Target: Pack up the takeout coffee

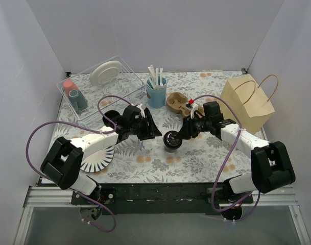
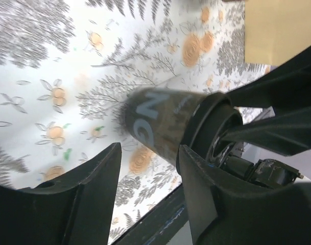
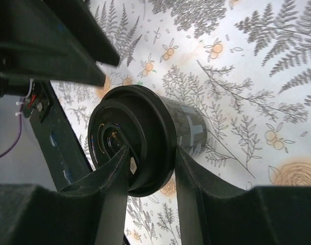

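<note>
Cup (image 1: 171,139), grey with a black sip lid, sits just below the centre of the overhead frame, over a floral cloth (image 1: 206,153). Right claw (image 1: 178,133) reaches in from the right and holds the cup by its lid. In the right wrist view, the cup (image 3: 140,132) fills the middle, and the claw (image 3: 151,155) pinches the lid's rim from both sides. Left claw (image 1: 154,130) is just left of the cup. In its wrist view the claw (image 2: 150,150) stands fairly wide, with a gap between its left finger and the cup (image 2: 155,122). Bag (image 1: 247,102), brown paper, stands at upper right, well apart from the cup.
</note>
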Controlling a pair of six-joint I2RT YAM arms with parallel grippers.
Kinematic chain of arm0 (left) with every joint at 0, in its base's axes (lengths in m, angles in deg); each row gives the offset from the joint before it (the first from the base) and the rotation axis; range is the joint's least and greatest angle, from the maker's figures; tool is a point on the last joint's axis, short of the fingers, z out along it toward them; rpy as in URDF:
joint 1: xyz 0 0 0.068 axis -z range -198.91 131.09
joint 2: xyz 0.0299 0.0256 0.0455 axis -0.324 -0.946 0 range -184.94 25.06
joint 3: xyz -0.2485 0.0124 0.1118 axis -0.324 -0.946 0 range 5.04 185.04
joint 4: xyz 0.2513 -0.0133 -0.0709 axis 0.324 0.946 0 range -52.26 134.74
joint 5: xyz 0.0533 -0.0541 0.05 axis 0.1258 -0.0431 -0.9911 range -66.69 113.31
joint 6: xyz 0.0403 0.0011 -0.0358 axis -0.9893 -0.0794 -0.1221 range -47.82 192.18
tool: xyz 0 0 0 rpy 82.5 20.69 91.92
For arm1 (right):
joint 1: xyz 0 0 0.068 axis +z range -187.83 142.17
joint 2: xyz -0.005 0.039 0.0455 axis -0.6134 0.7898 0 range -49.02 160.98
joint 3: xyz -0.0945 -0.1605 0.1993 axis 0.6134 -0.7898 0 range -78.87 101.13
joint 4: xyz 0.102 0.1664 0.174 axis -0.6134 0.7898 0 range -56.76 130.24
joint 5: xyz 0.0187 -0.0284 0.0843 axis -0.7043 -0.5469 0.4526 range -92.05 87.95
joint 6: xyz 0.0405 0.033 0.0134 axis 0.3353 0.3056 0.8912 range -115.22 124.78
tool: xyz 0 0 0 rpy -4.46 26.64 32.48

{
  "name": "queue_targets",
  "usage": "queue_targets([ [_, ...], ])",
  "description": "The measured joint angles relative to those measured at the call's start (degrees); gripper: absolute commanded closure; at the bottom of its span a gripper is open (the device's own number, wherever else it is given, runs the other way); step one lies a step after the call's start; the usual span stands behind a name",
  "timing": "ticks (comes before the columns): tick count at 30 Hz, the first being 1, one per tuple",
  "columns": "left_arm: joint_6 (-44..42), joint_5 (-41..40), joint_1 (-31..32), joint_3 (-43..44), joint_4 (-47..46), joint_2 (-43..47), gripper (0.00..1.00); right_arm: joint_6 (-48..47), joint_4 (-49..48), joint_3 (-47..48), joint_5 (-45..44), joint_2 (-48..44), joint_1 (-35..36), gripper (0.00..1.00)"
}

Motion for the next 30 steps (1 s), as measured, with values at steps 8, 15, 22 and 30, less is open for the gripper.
queue_targets([
  [8, -6.4, 0.7, -3.0, 0.6, 3.1, 3.9, 0.52, -2.0, 4.5, 3.9, 1.6, 3.2, 2.3, 0.68],
  [15, -11.0, 7.2, -3.0, -0.6, -0.6, 5.2, 0.55, -5.7, 9.6, 8.5, 2.6, 6.8, 3.3, 0.68],
  [22, -12.2, 10.8, -3.0, -5.5, -4.2, 5.6, 0.57, -8.3, 11.6, 10.6, 4.2, 8.6, 5.2, 0.68],
  [30, -12.3, 12.7, -3.1, -8.2, -8.2, 5.4, 0.58, -9.6, 12.6, 11.6, 5.0, 9.7, 6.0, 0.68],
])
